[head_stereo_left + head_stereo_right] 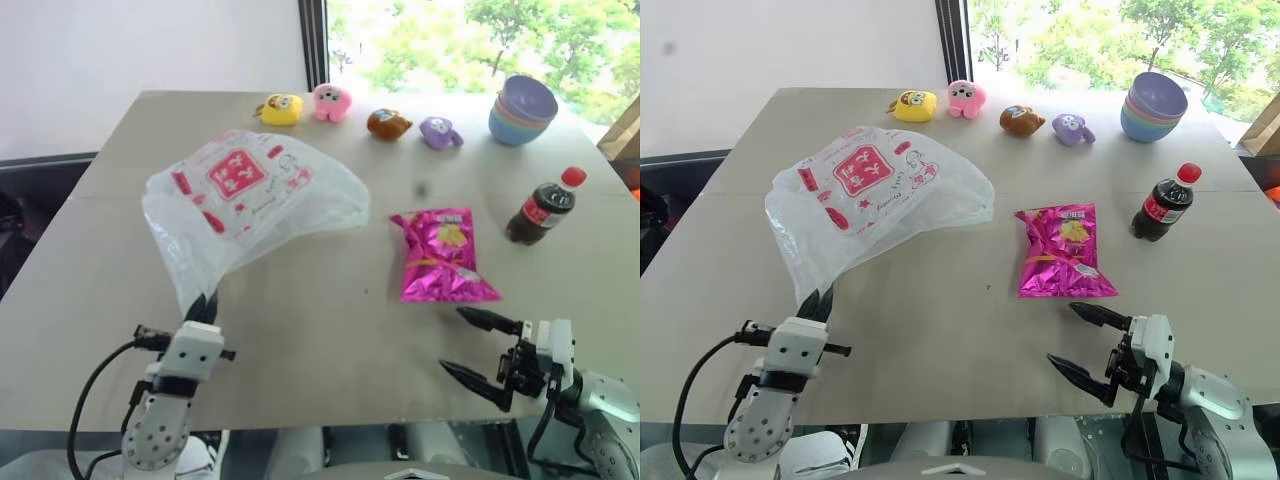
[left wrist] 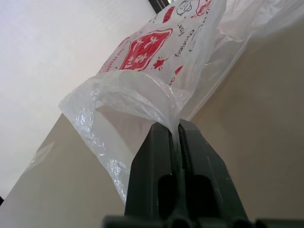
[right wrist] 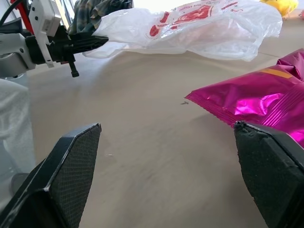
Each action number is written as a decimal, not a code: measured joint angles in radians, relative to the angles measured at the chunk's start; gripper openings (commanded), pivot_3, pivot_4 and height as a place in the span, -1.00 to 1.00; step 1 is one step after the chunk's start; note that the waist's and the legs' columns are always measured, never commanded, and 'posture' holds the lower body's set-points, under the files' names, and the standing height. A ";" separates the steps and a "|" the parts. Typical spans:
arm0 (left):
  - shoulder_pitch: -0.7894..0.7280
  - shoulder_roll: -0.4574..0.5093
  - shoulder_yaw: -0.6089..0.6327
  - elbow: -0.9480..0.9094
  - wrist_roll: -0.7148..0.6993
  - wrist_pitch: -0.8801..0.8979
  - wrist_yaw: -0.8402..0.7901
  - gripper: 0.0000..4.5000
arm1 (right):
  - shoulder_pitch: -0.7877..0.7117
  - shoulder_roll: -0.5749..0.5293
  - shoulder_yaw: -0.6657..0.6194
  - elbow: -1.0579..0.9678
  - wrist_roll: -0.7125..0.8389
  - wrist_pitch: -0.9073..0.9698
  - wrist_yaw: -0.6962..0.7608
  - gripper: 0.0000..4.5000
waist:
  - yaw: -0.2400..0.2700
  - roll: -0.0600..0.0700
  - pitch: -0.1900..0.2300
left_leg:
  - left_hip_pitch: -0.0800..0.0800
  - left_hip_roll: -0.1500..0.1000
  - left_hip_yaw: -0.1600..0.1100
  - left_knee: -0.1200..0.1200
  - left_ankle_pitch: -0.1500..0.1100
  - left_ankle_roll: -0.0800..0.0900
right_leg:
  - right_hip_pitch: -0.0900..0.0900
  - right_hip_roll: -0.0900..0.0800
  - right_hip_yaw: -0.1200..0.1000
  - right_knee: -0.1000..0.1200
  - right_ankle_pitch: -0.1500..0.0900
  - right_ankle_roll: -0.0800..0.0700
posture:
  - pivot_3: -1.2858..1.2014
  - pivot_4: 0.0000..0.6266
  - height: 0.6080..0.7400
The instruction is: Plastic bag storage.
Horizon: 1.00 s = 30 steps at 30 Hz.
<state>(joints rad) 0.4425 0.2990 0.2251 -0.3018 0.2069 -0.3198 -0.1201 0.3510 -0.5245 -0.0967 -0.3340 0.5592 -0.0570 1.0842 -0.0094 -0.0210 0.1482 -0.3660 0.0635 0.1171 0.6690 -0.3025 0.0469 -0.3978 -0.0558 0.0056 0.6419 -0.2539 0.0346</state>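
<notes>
Reaching forward from the near left edge of the table [image 1: 320,340], the left arm pointing away toward the far side and tipped a tiny bit up. Pinching the near corner of the plastic bag [image 1: 250,190] with the left gripper [image 1: 204,306], both black fingers [image 2: 152,161] pressed tight together on the thin film. Lying on the left half of the table, the big crinkly white bag, with its red square logo facing up and its near end lifting off the tabletop toward the gripper. Spreading out toward the far right, the rest of the bag, puffed and wrinkly. Hanging low at the near right corner, the right arm, bent so the right gripper [image 1: 482,348] is pointing sideways to the left, level with the table. Gaping wide apart, its two black fingers [image 3: 71,166], gripping nothing at all. Sitting just beyond that open gripper, a shiny pink snack packet [image 1: 443,255], near the fingers but not touching them. Standing to the right of the packet, a small dark cola bottle [image 1: 542,207] with a red cap. Lining up along the far edge, four little plush toys: yellow [image 1: 281,108], pink [image 1: 331,101], brown [image 1: 388,123] and purple [image 1: 439,132]. Resting at the far right, a stack of pastel bowls [image 1: 523,110].
</notes>
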 measured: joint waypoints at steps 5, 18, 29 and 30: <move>-0.026 -0.002 -0.001 -0.005 -0.076 0.011 -0.040 -0.97 | -0.082 0.032 -0.028 0.000 -0.003 -0.025 -0.060 1.00 | -0.001 0.000 0.000 | 0.000 0.000 0.000 0.001 0.000 0.000 | 0.000 0.001 0.000 0.001 0.000 0.000 | 0.03 -0.52 1.00; -0.162 -0.037 -0.038 -0.198 -0.301 0.290 -0.102 -0.97 | -0.264 -0.131 0.048 0.129 -0.511 -0.187 -0.220 1.00 | 0.003 -0.001 -0.001 | 0.000 -0.005 0.000 0.002 0.003 -0.005 | 0.000 0.001 0.000 0.001 0.002 0.004 | 0.03 -0.52 1.00; -0.216 -0.058 -0.037 -0.278 -0.488 0.470 -0.120 -0.97 | -0.390 -0.077 0.095 0.240 -0.658 -0.215 -0.387 1.00 | -0.003 -0.001 -0.001 | 0.002 -0.005 0.002 0.002 0.004 -0.006 | 0.001 0.003 0.004 0.003 0.002 0.004 | 0.03 -0.52 1.00; -0.218 -0.058 -0.037 -0.278 -0.494 0.475 -0.120 -0.97 | -0.402 -0.070 0.107 0.250 -0.668 -0.214 -0.398 1.00 | -0.002 -0.001 -0.001 | 0.002 -0.005 0.002 0.002 0.004 -0.006 | 0.001 0.003 0.004 0.003 0.002 0.004 | 0.03 -0.52 1.00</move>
<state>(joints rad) 0.2248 0.2405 0.1883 -0.5799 -0.2867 0.1551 -0.2396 -0.0514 -0.5942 0.0101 -0.0837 -0.1087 -0.2710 0.6864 -0.0111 -0.0218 0.1470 -0.3640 0.0587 0.1191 0.6714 -0.2988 0.0411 -0.3972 -0.0527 0.0093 0.6452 -0.2520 0.0384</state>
